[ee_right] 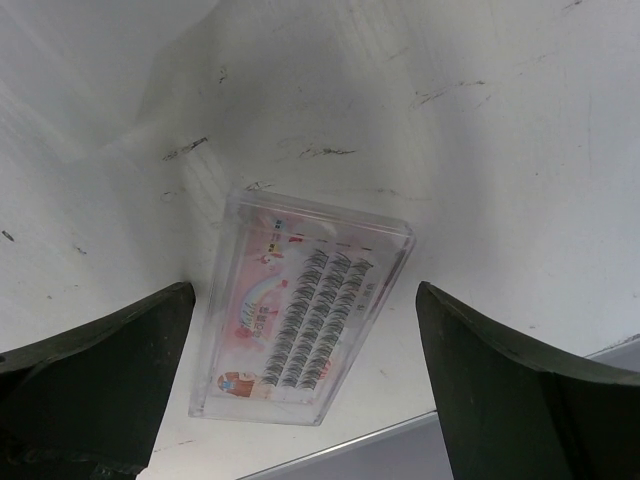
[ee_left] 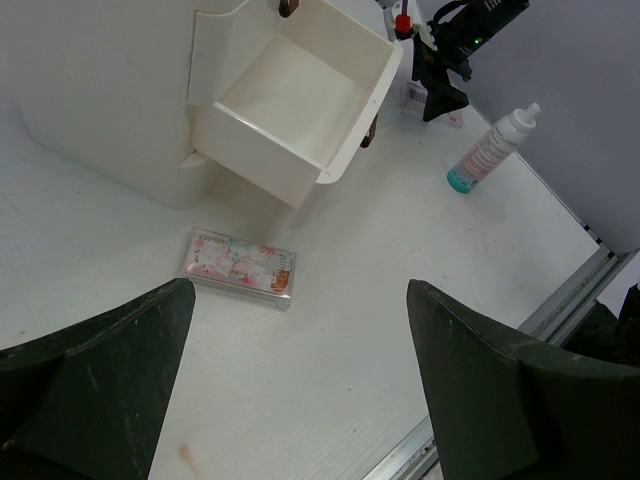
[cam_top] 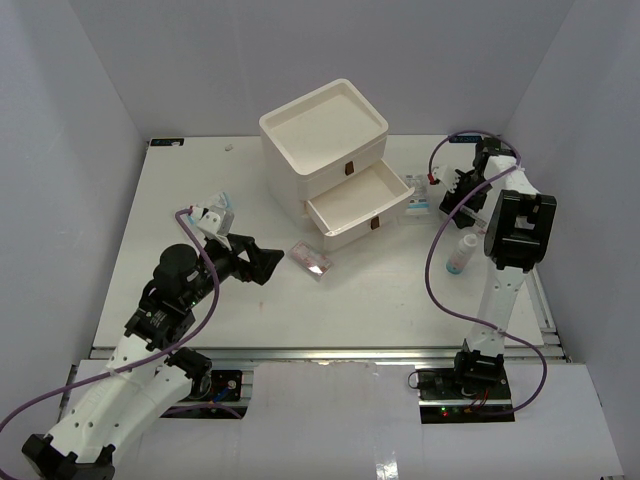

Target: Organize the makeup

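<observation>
From above, the left claw [cam_top: 266, 263] hangs released, the flat clear case [cam_top: 312, 260] on the surface [cam_top: 380, 290] at its 3 o'clock. The bottle [cam_top: 460, 255] sits at the right claw's [cam_top: 450, 190] 6 o'clock.

Left wrist: the case lies at the open drawer's [ee_left: 290, 100] 7 o'clock.

Right wrist: the claw is spread empty over a clear lash box [ee_right: 300, 300].

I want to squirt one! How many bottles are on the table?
1. The white bottle with the blue bottom is on the table beside the right arm, to the right of the open drawer. Others might hide behind the drawer box.
</observation>
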